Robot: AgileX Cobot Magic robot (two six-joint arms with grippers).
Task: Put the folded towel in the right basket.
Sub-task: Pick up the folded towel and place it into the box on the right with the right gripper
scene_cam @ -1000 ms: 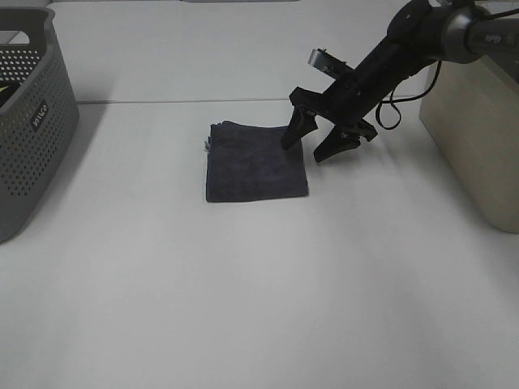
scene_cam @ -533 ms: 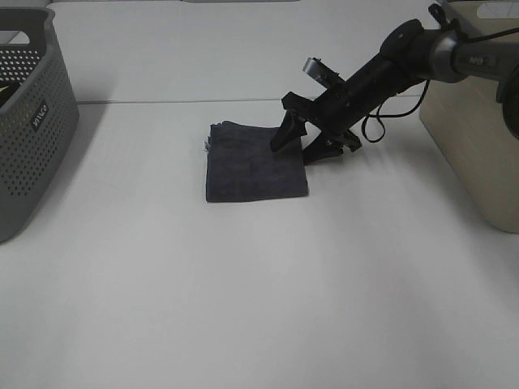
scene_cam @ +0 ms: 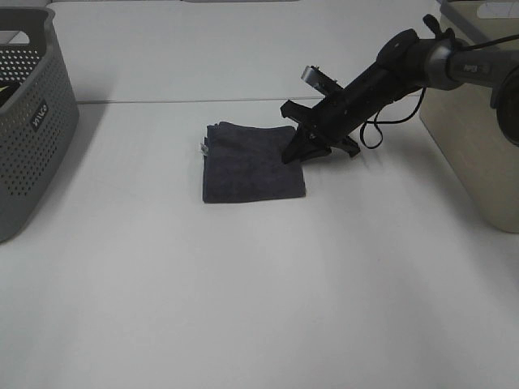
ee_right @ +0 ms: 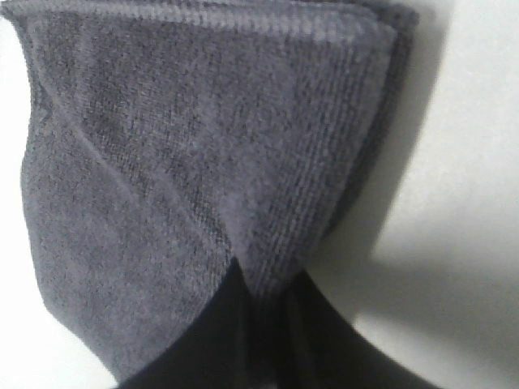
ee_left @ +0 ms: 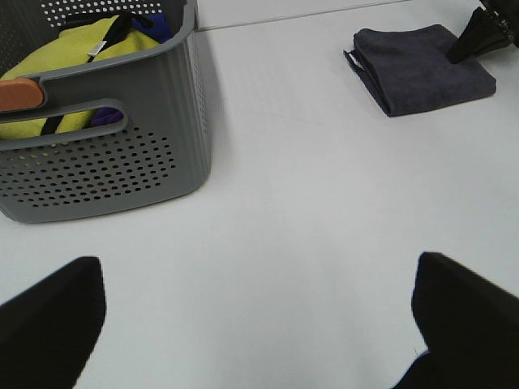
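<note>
The folded dark grey towel (scene_cam: 251, 162) lies flat on the white table, midway across and toward the back. It also shows in the left wrist view (ee_left: 422, 55). My right gripper (scene_cam: 293, 152) is low at the towel's right edge and shut on it. In the right wrist view the towel (ee_right: 186, 162) bunches into creases where the dark fingers (ee_right: 251, 324) pinch it. The right basket (scene_cam: 474, 138) is beige and stands at the table's right edge. My left gripper (ee_left: 259, 320) is open and empty, out of the high view, well clear of the towel.
A grey perforated basket (scene_cam: 28, 113) stands at the left edge. In the left wrist view this basket (ee_left: 97, 154) holds yellow and blue cloths. A seam (scene_cam: 178, 100) runs across the table behind the towel.
My right gripper came down from above the towel's right edge and closed its open fingers on that edge. The towel shifted slightly left.
</note>
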